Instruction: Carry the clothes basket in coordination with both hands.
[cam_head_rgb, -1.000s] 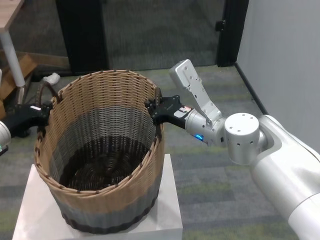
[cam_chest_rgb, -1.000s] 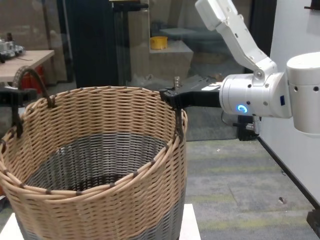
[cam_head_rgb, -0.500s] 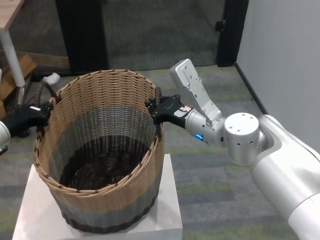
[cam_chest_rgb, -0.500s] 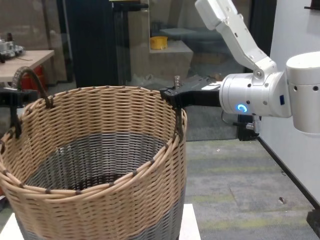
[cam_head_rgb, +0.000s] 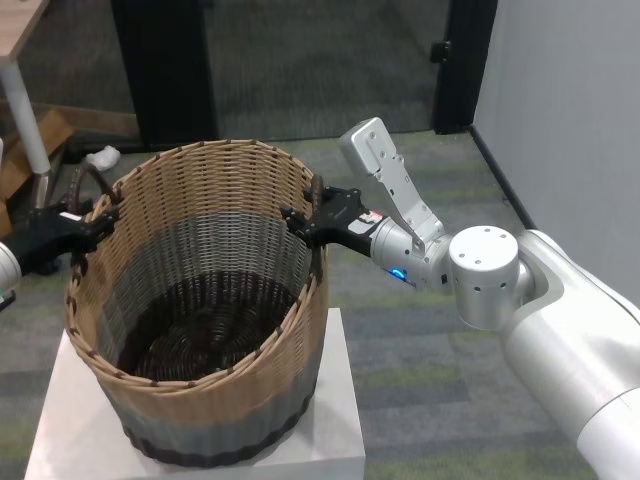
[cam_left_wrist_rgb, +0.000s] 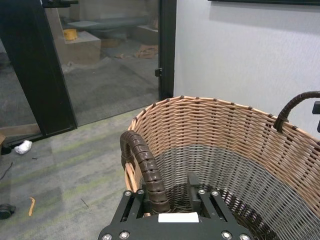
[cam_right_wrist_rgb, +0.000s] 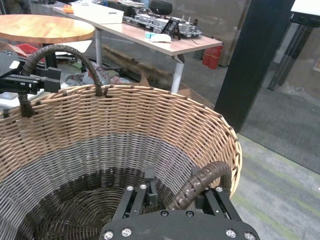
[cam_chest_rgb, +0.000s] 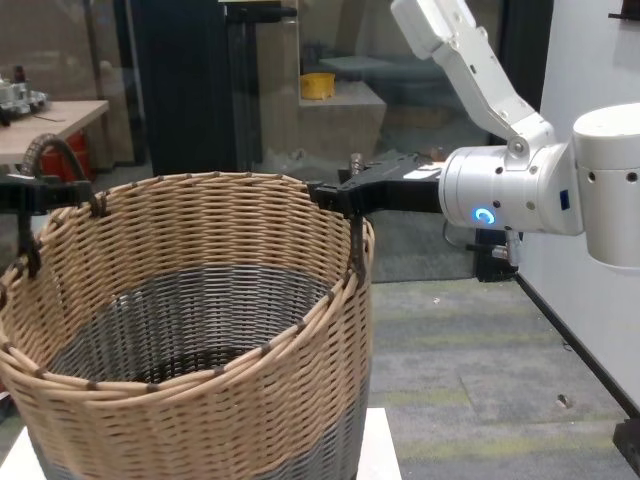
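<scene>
Biggest worry here is the basket (cam_head_rgb: 200, 330) itself: it's sitting on a white block (cam_head_rgb: 340, 400) in the lower left of the head view, and it's looking wider at the top than at its base, with its upper part reaching out near the block's edge, so I'm guessing any sideways nudge is risking a tip or a slide off. Both grippers are standing with their jaws parted, not pinching anything. The right gripper (cam_head_rgb: 302, 214) is sitting at the rim just right of frame centre, the left gripper (cam_head_rgb: 98, 222) at the rim on the far left. In the wrist views each handle is running loosely between the fingers: the right handle (cam_right_wrist_rgb: 200, 185) is leaning toward one finger with a gap on the other side, and the left handle (cam_left_wrist_rgb: 145, 170) is doing the same. So if the arms are lifting from here without closing, I'm thinking the handles are just slipping out, or one side is catching and the other isn't, which is tilting the whole thing. Pulling away unevenly could snag a loop and drag it too. As for orientation, the basket is standing upright with its mouth pointing up, long axis running vertical, and the handle-to-handle line is going roughly level across the frame, left to right.
</scene>
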